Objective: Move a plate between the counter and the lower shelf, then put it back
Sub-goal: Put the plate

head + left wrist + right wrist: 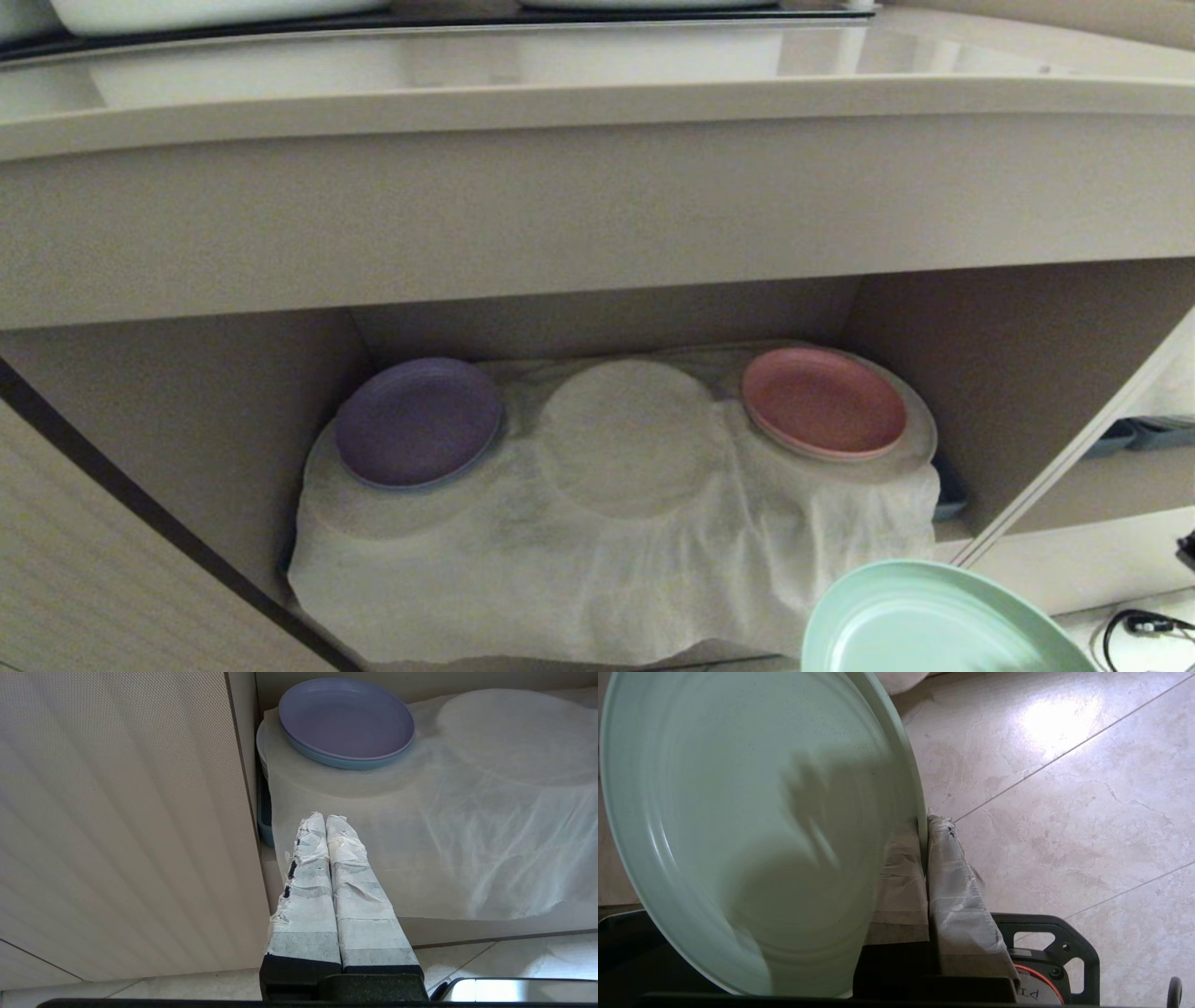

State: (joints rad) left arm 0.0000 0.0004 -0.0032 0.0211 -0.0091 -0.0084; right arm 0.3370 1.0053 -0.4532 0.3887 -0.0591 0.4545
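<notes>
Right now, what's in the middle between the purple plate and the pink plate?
Just a round hump under the white cloth, with no plate on top. The head view shows it between the purple plate and the pink plate.

- Right tool (924, 821): both tape-wrapped fingers (957, 882) pressed together on the rim of the mint-green plate (752, 826), one finger on each face; the plate stands tilted on edge above the tiled floor.
- Left tool (325, 819): wrapped fingers (308, 882) closed flat against each other, holding nothing, pointing toward the front left corner of the lower shelf (467, 835).
</notes>
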